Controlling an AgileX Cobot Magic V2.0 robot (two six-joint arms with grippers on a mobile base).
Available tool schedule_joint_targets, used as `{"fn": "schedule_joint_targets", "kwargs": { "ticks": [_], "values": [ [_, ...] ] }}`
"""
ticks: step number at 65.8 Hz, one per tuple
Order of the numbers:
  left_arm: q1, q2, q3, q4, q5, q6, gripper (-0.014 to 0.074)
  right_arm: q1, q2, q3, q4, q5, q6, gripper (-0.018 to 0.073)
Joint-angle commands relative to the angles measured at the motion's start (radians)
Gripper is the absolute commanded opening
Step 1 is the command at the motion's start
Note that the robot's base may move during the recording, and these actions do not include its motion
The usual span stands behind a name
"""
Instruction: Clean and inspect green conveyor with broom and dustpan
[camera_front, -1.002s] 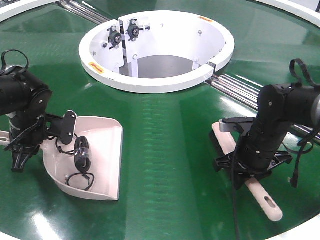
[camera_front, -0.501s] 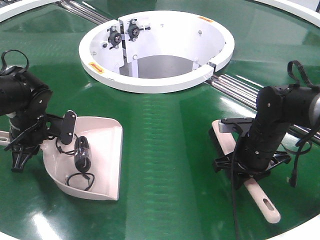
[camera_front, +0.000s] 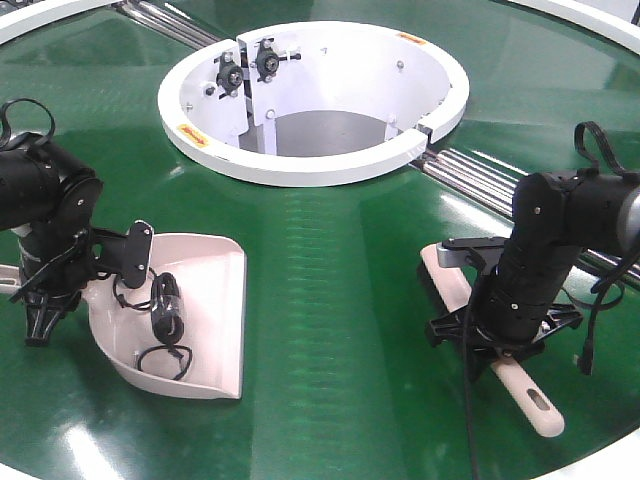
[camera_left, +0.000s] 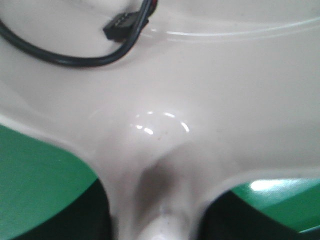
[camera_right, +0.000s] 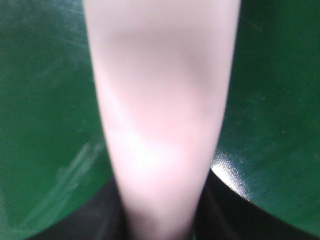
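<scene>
We have both tools in hand on the green conveyor (camera_front: 330, 300). The left gripper (camera_front: 70, 288) is clamped on the neck of the dustpan (camera_front: 205, 290). In the left wrist view, the handle runs straight back between two dark fingers that press on either side. The pan lies flat on the belt at our left, with its wide mouth facing across toward the broom (camera_front: 452, 288). A black cable (camera_front: 165, 325) with a small plug lies loose inside the pan.

The right gripper (camera_front: 505, 335) is closed around the broom at mid-handle. The right wrist view shows the pale shaft filling the gap between the fingers. The brush end points toward the white ring (camera_front: 300, 160), and the slotted handle end sticks out toward the near rim. A broad stretch of bare belt separates the two tools.

We judge the sweep toward the pan is already done, and we see several ways another sweep could go wrong:

- The broom shaft is smooth and held at only one spot, so drag from the bristles could twist it in the grip.
- If the pan's front lip lifts off the belt, dirt would slide under it.
- Tipping the pan would let the cable slide out.
- The right arm's own hanging wire sits close to the broom and could snag.
- A stroke aimed too far up could run onto the metal rollers (camera_front: 480, 175) or send debris into the ring opening.
</scene>
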Motion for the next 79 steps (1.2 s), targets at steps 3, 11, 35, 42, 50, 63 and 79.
{"fn": "schedule_joint_targets", "kwargs": {
  "ticks": [3, 11, 35, 42, 50, 63, 79],
  "values": [
    [-0.005, -0.048, -0.029, -0.028, 0.0, -0.018, 0.016, -0.006, -0.039, -0.019, 0.0, 0.006, -0.018, 0.0368],
    [-0.005, -0.054, -0.029, -0.049, 0.0, -0.018, 0.0256, -0.006, -0.043, -0.019, 0.0, -0.001, -0.021, 0.0445],
    [-0.005, -0.109, -0.026, -0.084, 0.005, -0.026, 0.0493, -0.006, -0.089, -0.019, -0.006, -0.022, -0.025, 0.0525],
    [-0.005, -0.139, -0.026, -0.146, 0.007, -0.026, 0.0494, -0.006, -0.136, -0.019, -0.006, -0.036, -0.025, 0.0525],
    [-0.005, -0.184, -0.026, -0.2, 0.03, -0.026, 0.0493, -0.006, -0.201, -0.019, -0.006, -0.056, -0.025, 0.0523],
    [-0.005, -0.289, -0.026, -0.263, 0.061, -0.026, 0.0493, -0.006, -0.338, -0.019, -0.013, -0.123, -0.027, 0.0523],
    [-0.005, -0.49, -0.026, -0.384, 0.068, -0.027, 0.0491, -0.006, -0.493, -0.019, -0.035, -0.252, -0.026, 0.0523]
  ]
}}
